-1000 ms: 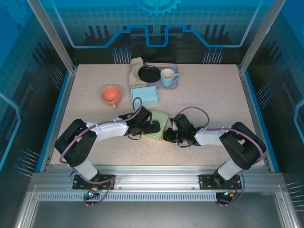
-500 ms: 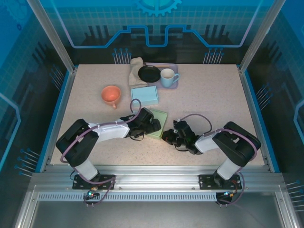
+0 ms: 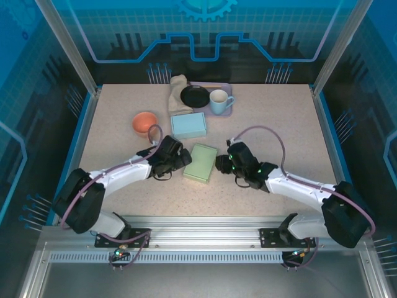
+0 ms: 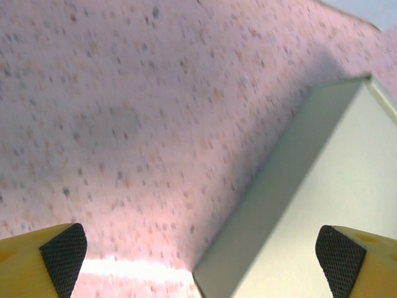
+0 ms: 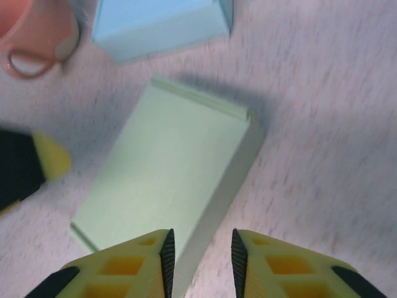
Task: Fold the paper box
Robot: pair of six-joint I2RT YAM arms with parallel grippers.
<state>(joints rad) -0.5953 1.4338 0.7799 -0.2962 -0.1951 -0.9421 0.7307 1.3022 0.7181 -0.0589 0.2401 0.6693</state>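
Two white-and-black robot arms reach out low from their bases and angle in toward each other, the left arm (image 3: 118, 177) coming from the left and the right arm (image 3: 298, 186) from the right, each with a purple cable (image 3: 260, 131) looping over it. The left gripper (image 3: 184, 158) (image 4: 205, 254) points right, its black pads (image 4: 62, 257) spread wide apart. Facing it, the right gripper (image 3: 219, 164) (image 5: 201, 251) points left, its yellow fingers (image 5: 124, 267) drawn near together with a narrow gap between them.

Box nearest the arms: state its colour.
The box is plain pale green, clearest in the right wrist view.
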